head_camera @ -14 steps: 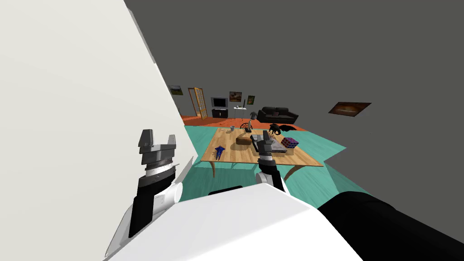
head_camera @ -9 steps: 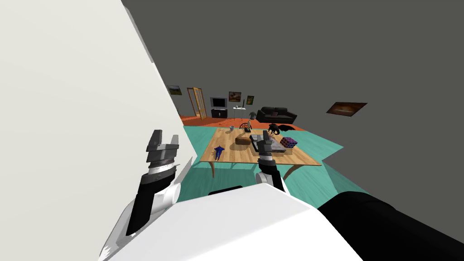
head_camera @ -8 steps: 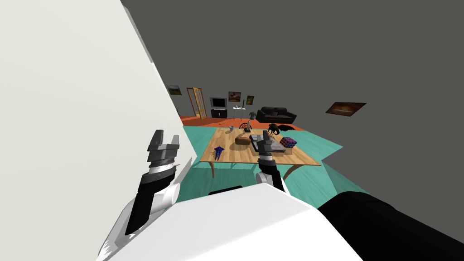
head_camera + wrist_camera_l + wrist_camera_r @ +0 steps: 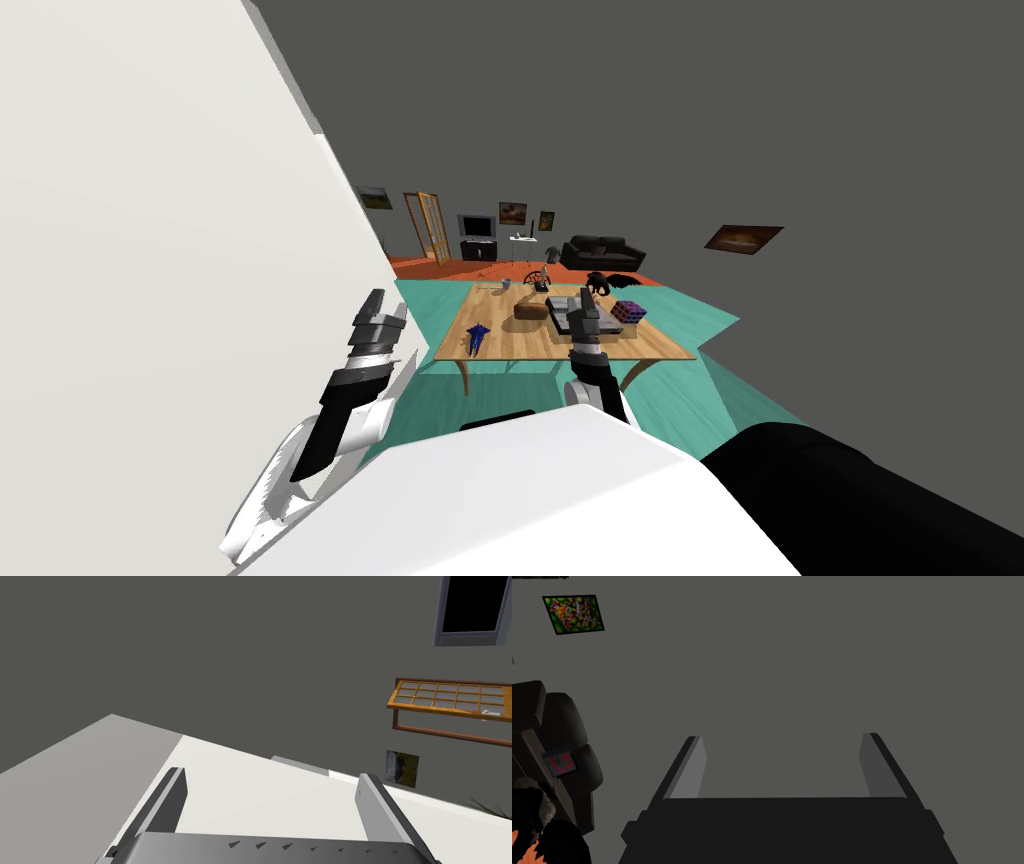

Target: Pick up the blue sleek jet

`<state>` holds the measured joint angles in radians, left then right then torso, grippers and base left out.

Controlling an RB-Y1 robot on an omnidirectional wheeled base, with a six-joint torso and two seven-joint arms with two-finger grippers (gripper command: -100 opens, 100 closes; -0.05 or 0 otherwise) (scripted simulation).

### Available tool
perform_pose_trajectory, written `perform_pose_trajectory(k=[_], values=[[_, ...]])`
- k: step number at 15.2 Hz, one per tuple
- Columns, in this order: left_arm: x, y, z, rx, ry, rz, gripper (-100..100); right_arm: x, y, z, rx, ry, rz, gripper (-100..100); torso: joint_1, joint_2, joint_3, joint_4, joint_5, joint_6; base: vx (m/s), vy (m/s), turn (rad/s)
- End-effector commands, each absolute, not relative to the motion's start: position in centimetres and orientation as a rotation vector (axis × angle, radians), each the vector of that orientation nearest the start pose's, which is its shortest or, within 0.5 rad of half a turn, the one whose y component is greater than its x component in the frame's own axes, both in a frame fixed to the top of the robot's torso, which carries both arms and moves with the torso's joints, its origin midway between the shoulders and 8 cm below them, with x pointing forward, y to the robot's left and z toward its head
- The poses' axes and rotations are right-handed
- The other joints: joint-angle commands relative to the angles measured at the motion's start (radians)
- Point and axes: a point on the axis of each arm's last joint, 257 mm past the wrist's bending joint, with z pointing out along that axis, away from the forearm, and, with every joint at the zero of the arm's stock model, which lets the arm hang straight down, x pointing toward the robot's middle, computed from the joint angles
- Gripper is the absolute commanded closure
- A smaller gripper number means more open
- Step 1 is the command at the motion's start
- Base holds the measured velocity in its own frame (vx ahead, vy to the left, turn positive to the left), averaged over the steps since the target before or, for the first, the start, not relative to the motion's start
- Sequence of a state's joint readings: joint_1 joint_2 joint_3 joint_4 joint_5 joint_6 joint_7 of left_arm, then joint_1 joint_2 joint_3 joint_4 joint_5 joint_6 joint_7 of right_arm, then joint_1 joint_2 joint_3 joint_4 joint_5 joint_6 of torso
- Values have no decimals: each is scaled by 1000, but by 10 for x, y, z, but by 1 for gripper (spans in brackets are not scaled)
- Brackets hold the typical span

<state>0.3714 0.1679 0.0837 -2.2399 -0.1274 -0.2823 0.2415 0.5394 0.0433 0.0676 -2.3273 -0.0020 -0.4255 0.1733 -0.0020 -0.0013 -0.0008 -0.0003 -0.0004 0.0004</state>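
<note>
Reach check: blue jet (image 4: 477, 338) sits near the left front corner of the wooden table (image 4: 530, 345), long axis roughly front-to-back.
Left gripper (image 4: 388, 308) looks nearer, with the jet ahead and to its right; right gripper (image 4: 586, 298) lines up with mid-table. Both have fingers spread, empty.

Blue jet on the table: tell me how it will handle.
The blue jet looks small and thin, so probably light and rigid. Lying flat on the wooden table, it seems unlikely to roll but might slide if pushed.
</note>
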Motion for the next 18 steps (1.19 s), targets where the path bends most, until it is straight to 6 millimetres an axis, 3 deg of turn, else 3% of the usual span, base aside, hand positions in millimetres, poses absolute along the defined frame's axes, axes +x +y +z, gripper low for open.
perform_pose_trajectory(k=[1,9,12,18], values=[[404,289,-2,-716,848,-1327,-100,347,-267,19,680,666,1182,0,0,0,0,0,0,0,10,-27,-58],[445,317,-54,-931,912,-1321,-100,347,-267,19,680,666,1182,0,-1,0,0,0,0,0,14,-37,-77],[464,334,-82,-1046,924,-1303,-100,347,-267,19,680,666,1182,0,-1,0,0,0,0,0,18,-40,-88],[482,356,-120,-1223,911,-1289,-100,347,-267,19,680,666,1182,0,-1,0,0,0,0,0,18,-37,-71]])
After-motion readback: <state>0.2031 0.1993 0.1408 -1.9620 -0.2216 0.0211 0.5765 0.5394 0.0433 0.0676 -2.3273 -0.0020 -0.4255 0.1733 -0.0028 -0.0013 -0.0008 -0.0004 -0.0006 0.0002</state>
